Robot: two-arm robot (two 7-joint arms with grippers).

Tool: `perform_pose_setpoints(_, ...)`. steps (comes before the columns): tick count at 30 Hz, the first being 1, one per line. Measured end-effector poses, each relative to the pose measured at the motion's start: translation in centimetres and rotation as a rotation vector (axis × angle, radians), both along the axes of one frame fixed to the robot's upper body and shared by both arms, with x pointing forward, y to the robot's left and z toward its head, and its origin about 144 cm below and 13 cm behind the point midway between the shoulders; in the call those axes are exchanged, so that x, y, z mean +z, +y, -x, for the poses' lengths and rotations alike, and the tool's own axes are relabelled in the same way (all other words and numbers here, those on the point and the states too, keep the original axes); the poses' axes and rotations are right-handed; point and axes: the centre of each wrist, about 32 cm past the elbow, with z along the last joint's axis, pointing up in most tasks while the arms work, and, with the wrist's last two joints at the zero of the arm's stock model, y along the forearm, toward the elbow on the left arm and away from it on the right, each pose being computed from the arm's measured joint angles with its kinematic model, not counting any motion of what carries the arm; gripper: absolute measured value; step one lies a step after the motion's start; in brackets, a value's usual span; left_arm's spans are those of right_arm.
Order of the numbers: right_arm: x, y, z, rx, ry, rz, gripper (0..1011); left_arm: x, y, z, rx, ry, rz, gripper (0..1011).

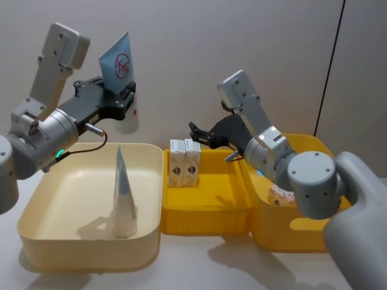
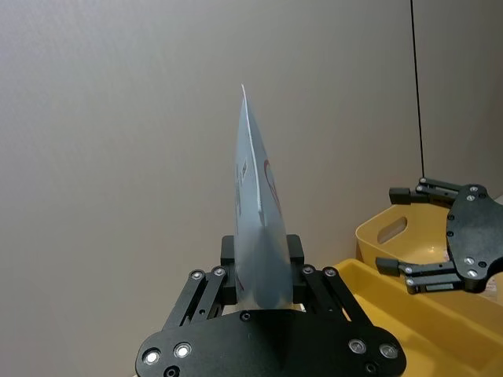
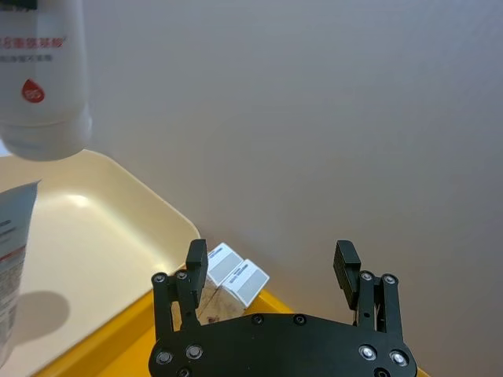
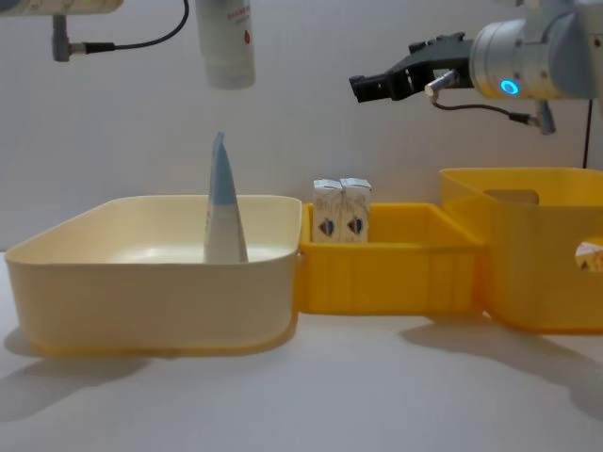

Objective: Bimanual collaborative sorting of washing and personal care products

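one light-blue tapering plastic squeeze tube [image 1: 116, 65] is hanging cap-down, pinched in the left gripper [image 1: 124, 96] high above the cream plastic bin [image 1: 91, 252], toward its far edge. the right gripper [image 1: 199, 136] is hovering spread above the yellow plastic tray [image 1: 205, 217]. releasing this high is risking a bounce-out, or toppling the standing tube [image 1: 124, 199].

held tube [image 1: 118, 63]: red circle sign | its white cap end [image 3: 43, 78]: red Chinese characters, illegible, with red drop | cartons [image 4: 341, 223]: blue-red emblems

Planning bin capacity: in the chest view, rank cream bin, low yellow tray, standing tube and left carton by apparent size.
1. cream bin
2. low yellow tray
3. standing tube
4. left carton
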Motion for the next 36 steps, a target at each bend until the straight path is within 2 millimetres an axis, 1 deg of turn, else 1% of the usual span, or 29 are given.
perform_pose_setpoints(7,0.7,-1.3,0.0,0.063,0.07,0.009,1001,-0.1,-0.1,-0.2,-0.029,-0.008,0.037,348)
perform_pose_setpoints(11,1.3,-2.2,-0.1,0.118,0.127,-0.012,1001,0.0,-0.2,-0.5,-0.056,-0.011,0.061,348)
perform_pose_setpoints(17,2.2,-3.0,-0.1,0.194,0.182,-0.059,1001,-0.1,-0.4,-0.9,-0.087,-0.007,0.087,348)
perform_pose_setpoints(24,3.0,-3.0,-0.1,0.257,0.196,-0.104,1001,-0.3,-0.4,-1.2,-0.117,0.009,0.106,348)
perform_pose_setpoints(36,4.0,-2.1,-0.6,0.328,0.19,-0.136,1001,-1.0,-0.1,-1.1,-0.141,0.047,0.123,347)
